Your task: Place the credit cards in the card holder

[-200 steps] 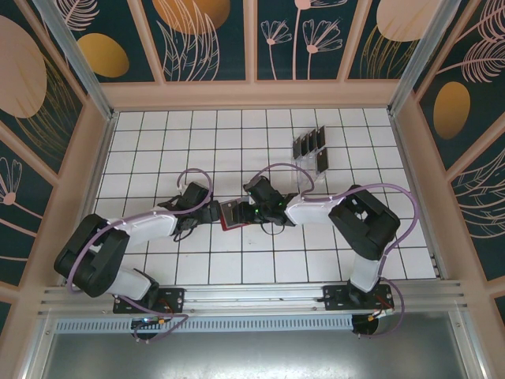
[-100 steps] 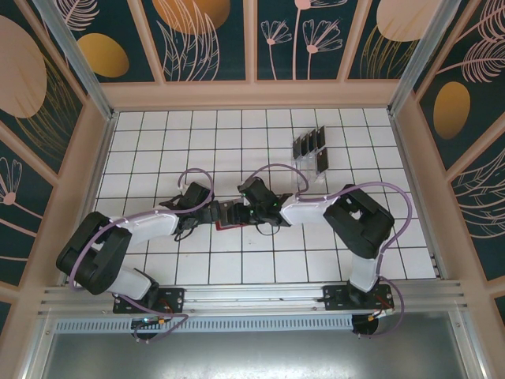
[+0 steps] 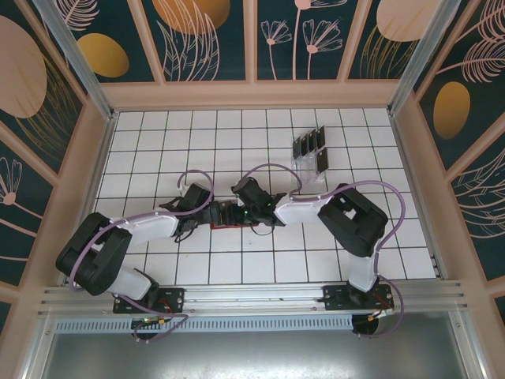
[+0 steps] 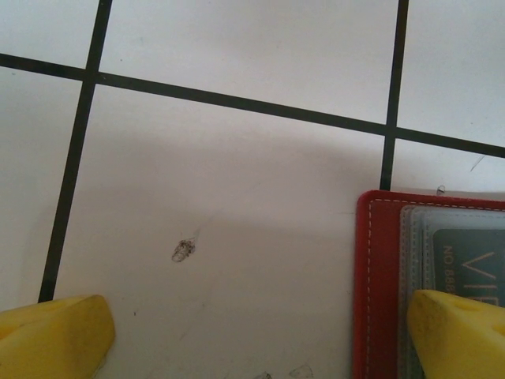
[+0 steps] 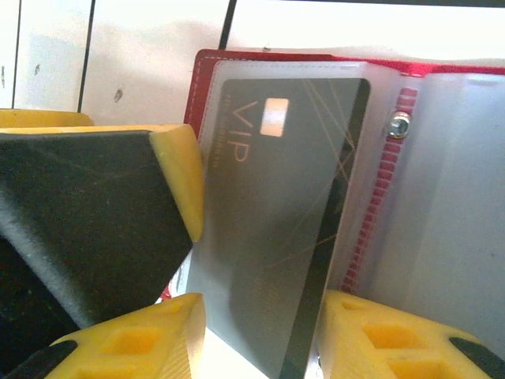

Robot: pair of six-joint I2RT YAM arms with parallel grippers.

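At the holder (image 4: pixel 379 284), right gripper (image 5: pixel 264 341) pinches a thin, probably slick card (image 5: pixel 284 197) by its edges; left gripper (image 4: pixel 256 335) spread wide.

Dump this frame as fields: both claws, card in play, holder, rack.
left claw: open, one fingertip over the card holder edge
right claw: closed on the near end of a credit card
credit card: black, VIP print, far end under a clear sleeve
card holder: red, lying open on the tiles, between the two claws
rack: clear, spare cards standing in it, beyond the right arm
stage: card partly in sleeve, not yet released
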